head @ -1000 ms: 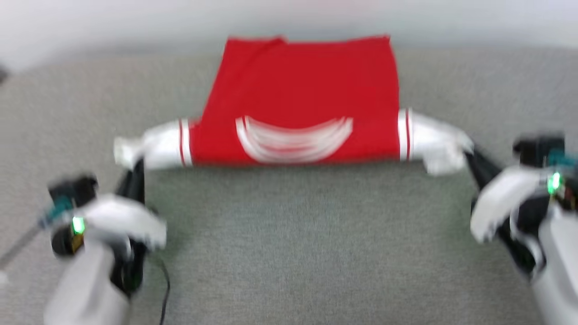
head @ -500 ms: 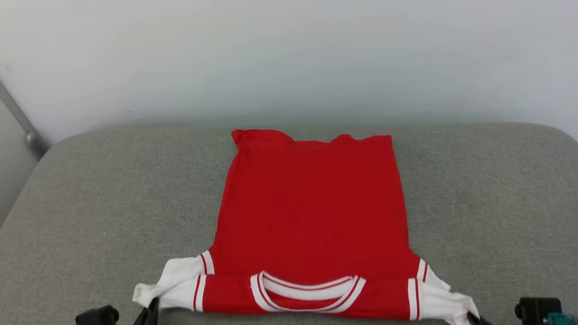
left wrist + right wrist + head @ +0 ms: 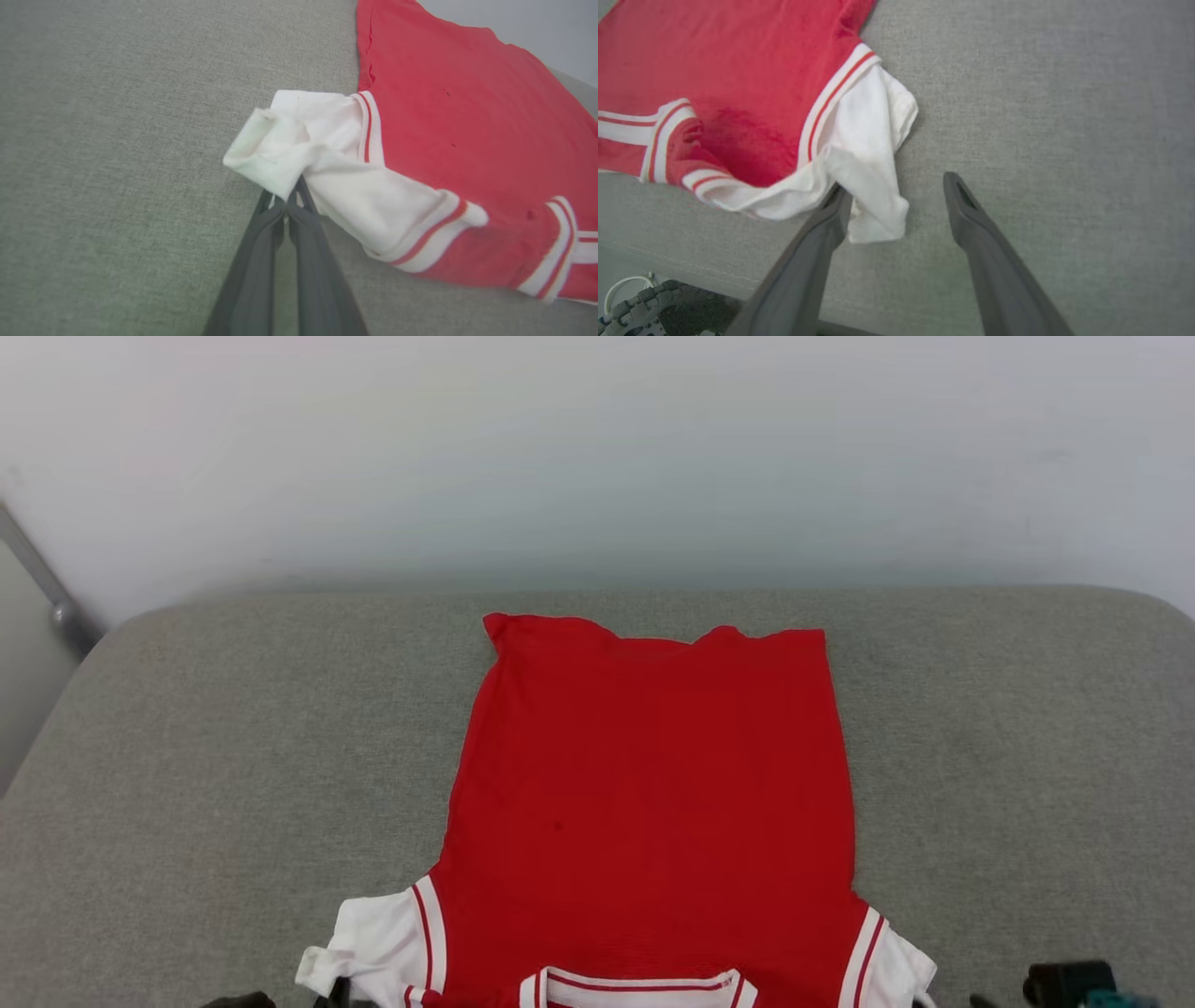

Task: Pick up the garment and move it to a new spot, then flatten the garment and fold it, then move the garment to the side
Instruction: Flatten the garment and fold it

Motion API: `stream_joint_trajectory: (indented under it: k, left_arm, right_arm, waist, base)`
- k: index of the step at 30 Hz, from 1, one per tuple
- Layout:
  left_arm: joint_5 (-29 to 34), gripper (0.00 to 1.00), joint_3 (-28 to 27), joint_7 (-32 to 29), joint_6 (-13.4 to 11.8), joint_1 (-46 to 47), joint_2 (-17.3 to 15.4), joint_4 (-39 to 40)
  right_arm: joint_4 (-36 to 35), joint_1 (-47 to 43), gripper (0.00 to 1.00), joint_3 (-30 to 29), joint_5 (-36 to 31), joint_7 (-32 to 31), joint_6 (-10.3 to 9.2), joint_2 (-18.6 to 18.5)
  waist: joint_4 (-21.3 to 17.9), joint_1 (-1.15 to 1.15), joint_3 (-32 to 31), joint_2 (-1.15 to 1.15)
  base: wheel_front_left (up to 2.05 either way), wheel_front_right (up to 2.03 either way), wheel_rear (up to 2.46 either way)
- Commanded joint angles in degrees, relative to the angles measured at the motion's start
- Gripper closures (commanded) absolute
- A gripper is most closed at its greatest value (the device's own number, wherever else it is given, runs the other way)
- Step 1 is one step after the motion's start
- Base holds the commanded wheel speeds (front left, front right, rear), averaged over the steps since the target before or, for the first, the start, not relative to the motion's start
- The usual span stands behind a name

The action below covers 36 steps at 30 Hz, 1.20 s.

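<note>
Garment [image 3: 653,803] sits lower in the head view than half a second ago, its collar now cut by the bottom edge, while the background holds its place. It lies spread on the grey cushion [image 3: 187,756] at frame centre, plain red side up, hem toward the wall [image 3: 597,457]. Its near edge is folded over, so the striped collar shows at bottom centre. White sleeves project at lower left and lower right.

Left gripper [image 3: 286,205]: jaws pressed together, pinching the bunched tip of one sleeve [image 3: 280,135] at the centre of the left wrist view.

Right gripper [image 3: 896,185]: jaws wide apart, gripping nothing. The other sleeve's loose end lies between the fingers, touching the finger on the frame's left and clear of the other.

Lower left of the right wrist view: a treaded wheel [image 3: 640,308] and a white cable [image 3: 621,284] below the cushion's front edge.

Upper left of the head view: a metal pole [image 3: 37,574] against the wall
</note>
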<state>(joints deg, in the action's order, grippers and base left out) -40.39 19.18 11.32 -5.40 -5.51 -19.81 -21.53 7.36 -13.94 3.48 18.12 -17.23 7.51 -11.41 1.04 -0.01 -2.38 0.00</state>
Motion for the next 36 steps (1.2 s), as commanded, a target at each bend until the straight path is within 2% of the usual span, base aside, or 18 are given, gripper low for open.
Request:
stream_joint_trajectory:
  k: [1, 5, 10, 18, 23, 30, 36]
  left_arm:
    - [0.69, 1.00, 0.31, 0.10, -0.11, 1.14, -0.24, 1.08]
    - [1.55, 1.00, 0.97, 0.52, -0.42, 3.36, 0.42, 4.12]
    - [2.61, 1.00, 1.65, 0.92, 0.11, 7.46, 1.47, 7.65]
    - [5.26, 1.00, 3.81, 2.24, 2.41, 16.37, 3.92, 12.38]
    - [6.57, 1.00, 4.58, 2.99, 3.52, 19.64, 5.39, 14.11]
    - [7.68, 1.00, 5.22, 3.50, 5.01, 22.44, 6.94, 15.97]
    - [8.27, 1.00, 5.24, 3.76, 6.09, 23.11, 7.81, 16.09]
  right_arm:
    - [-0.58, 2.97, 0.00, -0.49, 0.37, 0.66, -0.04, -0.58]
    - [1.77, 10.49, 0.00, -4.50, 1.58, 2.23, -0.03, 0.04]
    - [7.12, 21.87, 0.00, -8.73, 2.15, 0.61, -0.03, 0.08]
    - [22.72, 48.49, 0.00, -13.20, 1.12, -8.54, -0.03, -3.39]
    - [29.68, 60.93, 0.00, -13.87, -1.43, -15.26, -0.03, -4.69]
    - [35.48, 70.76, 0.00, -15.79, -5.58, -23.17, -0.03, -5.55]
    - [41.14, 71.26, 0.00, -17.36, -8.32, -29.48, -0.04, -4.46]
  waist:
    - [0.76, 0.01, 0.86, 0.00]
    - [2.74, 0.01, 3.81, 0.00]
    - [5.29, 0.01, 10.10, 0.00]
    - [10.20, 0.01, 21.68, 0.00]
    - [12.26, 0.01, 25.77, 0.00]
    - [14.58, 0.01, 29.57, 0.00]
    - [15.55, 0.01, 30.94, 0.00]
  base:
    - [0.00, 0.00, 0.00]
    - [0.00, 0.00, 0.00]
    - [0.00, 0.00, 0.00]
    - [0.00, 0.00, 0.00]
    - [0.00, 0.00, 0.00]
    - [0.00, 0.00, 0.00]
    - [0.00, 0.00, 0.00]
